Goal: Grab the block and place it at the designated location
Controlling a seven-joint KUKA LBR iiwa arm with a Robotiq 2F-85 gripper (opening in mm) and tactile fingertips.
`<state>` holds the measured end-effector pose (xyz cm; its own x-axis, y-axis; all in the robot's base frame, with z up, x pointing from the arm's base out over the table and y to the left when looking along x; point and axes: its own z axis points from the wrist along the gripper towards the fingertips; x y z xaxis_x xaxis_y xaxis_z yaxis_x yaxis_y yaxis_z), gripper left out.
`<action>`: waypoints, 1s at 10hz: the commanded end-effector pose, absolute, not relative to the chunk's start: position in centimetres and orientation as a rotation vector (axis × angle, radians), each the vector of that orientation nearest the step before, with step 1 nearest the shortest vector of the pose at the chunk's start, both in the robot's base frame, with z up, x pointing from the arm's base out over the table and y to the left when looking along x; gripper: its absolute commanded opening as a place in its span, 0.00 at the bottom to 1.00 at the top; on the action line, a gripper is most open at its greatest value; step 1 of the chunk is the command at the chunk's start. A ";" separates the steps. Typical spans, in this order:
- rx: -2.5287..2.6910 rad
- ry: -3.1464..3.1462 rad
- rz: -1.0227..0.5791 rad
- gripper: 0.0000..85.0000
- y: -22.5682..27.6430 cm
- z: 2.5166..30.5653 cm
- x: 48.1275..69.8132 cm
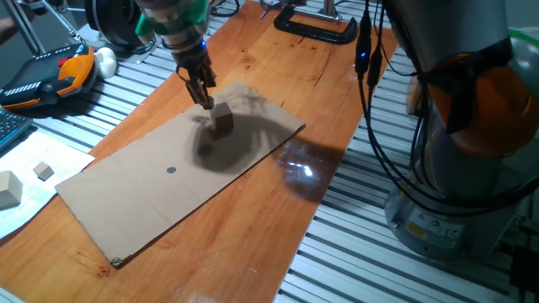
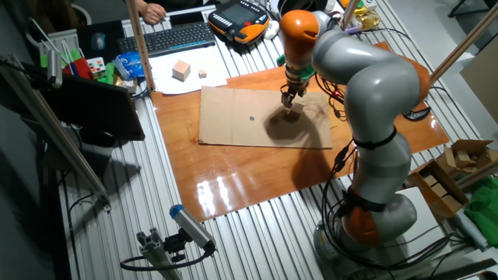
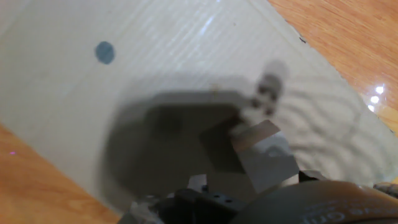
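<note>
The block (image 1: 221, 118) is a small light-brown wooden cube sitting on the right part of the brown cardboard sheet (image 1: 126, 202). My gripper (image 1: 206, 101) hangs just above its upper left edge, fingers wide apart and pointing down. They do not touch the cube. The other fixed view has the gripper (image 2: 288, 98) right over the block (image 2: 292, 114). In the blurred hand view the block (image 3: 249, 155) is below and right of the middle. The designated location, a small dark dot (image 1: 172, 170) (image 2: 252, 119) (image 3: 104, 52), lies on the cardboard well to the left of the cube.
A larger tan block (image 1: 8, 189) and a tiny pale cube (image 1: 44, 172) rest on white paper left of the sheet. An orange teach pendant (image 1: 50, 76) and a black clamp (image 1: 316, 29) lie at the back. The robot base (image 1: 472, 168) stands at the right.
</note>
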<state>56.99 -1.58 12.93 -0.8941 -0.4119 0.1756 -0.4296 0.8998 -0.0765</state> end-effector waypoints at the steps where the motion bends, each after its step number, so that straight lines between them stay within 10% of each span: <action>1: 0.647 -2.904 0.178 0.87 -1.7 12.6 57.0; 10: 0.652 -2.914 0.139 0.97 -3.9 7.8 57.3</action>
<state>57.33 -3.94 7.78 -0.8938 -0.4159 0.1680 -0.4299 0.9011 -0.0567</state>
